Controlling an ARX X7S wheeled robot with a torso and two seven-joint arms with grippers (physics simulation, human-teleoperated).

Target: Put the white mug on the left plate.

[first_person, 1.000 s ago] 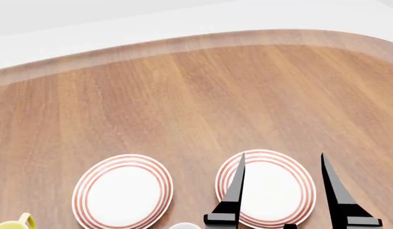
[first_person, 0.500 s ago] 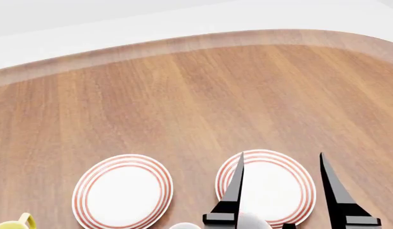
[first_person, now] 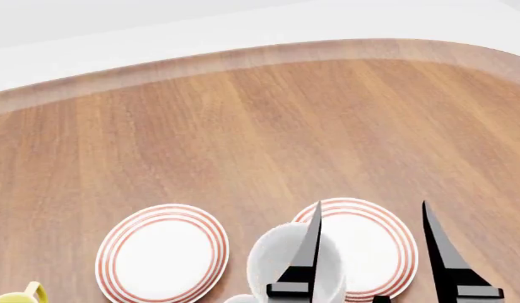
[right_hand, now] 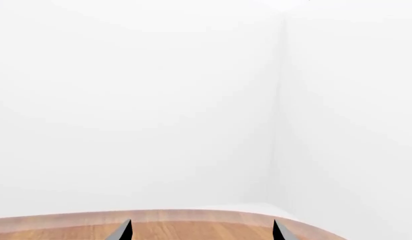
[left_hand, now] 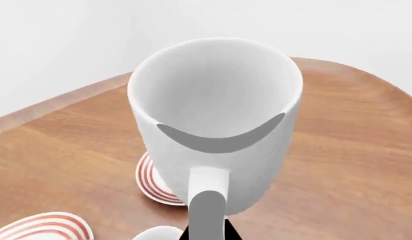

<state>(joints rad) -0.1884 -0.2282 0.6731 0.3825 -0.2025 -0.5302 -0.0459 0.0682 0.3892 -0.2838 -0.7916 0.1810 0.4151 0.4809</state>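
The white mug [left_hand: 216,125] fills the left wrist view, held upright above the table. My left gripper [left_hand: 207,232] is shut on its loop handle [left_hand: 207,210]; only the black finger edges show beside the handle. In the head view the mug [first_person: 281,255] hangs between the two plates, overlapping the near-left edge of the right plate [first_person: 365,246]. The left plate [first_person: 162,254] lies bare to the mug's left. My left gripper is out of the head view. My right gripper [first_person: 373,205] is open and empty, its fingers wide apart over the right plate.
A mug with a yellow handle [first_person: 23,295] sits at the near left edge. A small white rim [first_person: 243,298] shows at the bottom, between the plates. The wooden table [first_person: 260,126] stretches far ahead to a curved edge and a white wall.
The white mug has risen into the head view from its bottom edge and now hangs between the plates. The right gripper has barely moved.
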